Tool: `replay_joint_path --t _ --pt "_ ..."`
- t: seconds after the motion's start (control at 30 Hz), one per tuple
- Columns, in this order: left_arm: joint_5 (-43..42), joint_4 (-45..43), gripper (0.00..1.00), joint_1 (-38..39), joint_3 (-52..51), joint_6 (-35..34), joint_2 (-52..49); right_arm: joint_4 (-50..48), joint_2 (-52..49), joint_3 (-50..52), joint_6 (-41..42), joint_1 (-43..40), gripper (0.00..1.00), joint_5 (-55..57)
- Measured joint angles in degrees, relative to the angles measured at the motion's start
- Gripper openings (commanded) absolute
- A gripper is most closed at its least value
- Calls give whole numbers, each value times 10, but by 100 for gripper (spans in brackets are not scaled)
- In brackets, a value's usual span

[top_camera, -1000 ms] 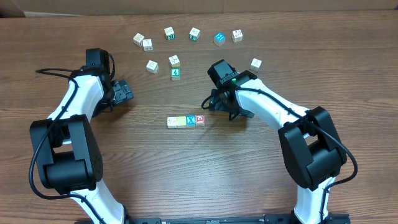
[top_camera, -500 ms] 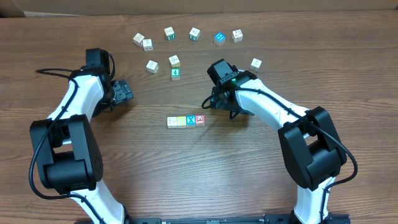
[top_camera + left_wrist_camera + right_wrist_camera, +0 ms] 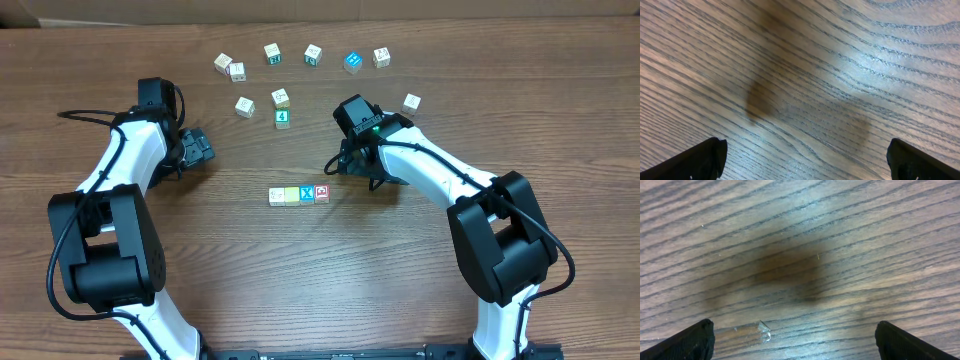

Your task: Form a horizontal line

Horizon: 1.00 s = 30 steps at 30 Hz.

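Four small lettered cubes lie touching in a left-to-right row at the table's middle: a white cube, a pale yellow cube, a blue cube with a white X and a red-faced cube. My right gripper hovers just up and right of the red-faced cube, open and empty. In the right wrist view the right gripper shows only bare wood and a small clear scrap between its fingertips. My left gripper stands far left of the row, open. The left wrist view shows only wood under the left gripper.
Loose cubes are scattered at the back: white ones, a blue one, a green one, and a lone white cube behind my right arm. A small clear scrap lies on the wood.
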State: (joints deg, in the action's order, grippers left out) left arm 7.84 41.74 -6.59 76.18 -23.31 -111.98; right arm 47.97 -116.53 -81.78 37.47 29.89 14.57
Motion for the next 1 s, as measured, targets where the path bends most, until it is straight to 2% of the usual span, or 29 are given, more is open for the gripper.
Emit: replay_joint_path --t 1.0 --pt "0 0 99 0 0 0 0 -42 0 1 0 0 100 -39"
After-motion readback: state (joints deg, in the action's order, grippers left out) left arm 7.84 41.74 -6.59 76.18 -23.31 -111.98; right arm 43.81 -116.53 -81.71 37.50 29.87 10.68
